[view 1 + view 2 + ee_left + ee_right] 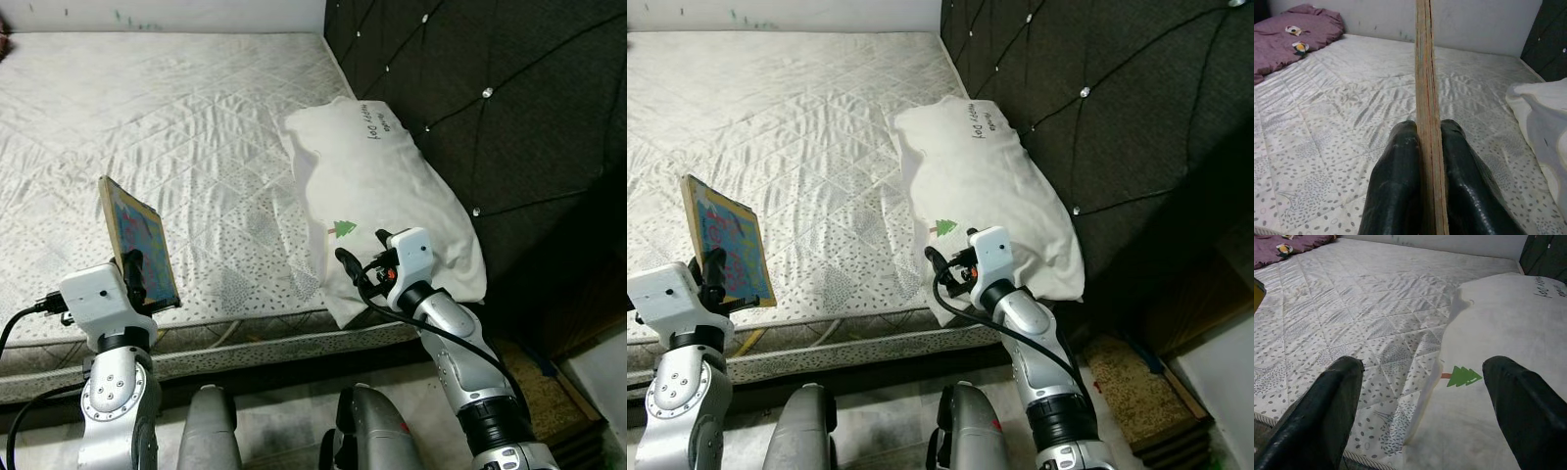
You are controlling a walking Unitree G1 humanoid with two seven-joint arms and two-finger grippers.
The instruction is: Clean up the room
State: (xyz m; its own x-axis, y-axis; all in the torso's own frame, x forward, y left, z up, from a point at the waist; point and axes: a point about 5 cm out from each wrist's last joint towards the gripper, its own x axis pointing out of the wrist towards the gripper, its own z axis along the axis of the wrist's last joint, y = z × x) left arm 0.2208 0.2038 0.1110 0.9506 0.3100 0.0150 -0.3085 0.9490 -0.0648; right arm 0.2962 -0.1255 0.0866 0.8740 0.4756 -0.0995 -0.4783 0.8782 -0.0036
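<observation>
The left pincer is clenched on the lower edge of a thin, stiff book held upright over the bed, while the released right pincer hovers by the soft, light pillow, best pinched at its near corner.

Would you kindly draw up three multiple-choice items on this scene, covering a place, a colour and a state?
1. Where does the pillow lie?
A. mid-mattress
B. by the headboard
C. on the floor

2. What colour is the tree on the pillow?
A. green
B. red
C. blue

3. How is the left claw?
A. open
B. shut on nothing
C. shut on the book

Answers: 1 B, the pillow sits on the mattress edge next to the dark headboard. 2 A, the print is green. 3 C, both fingers press the upright book.
</observation>
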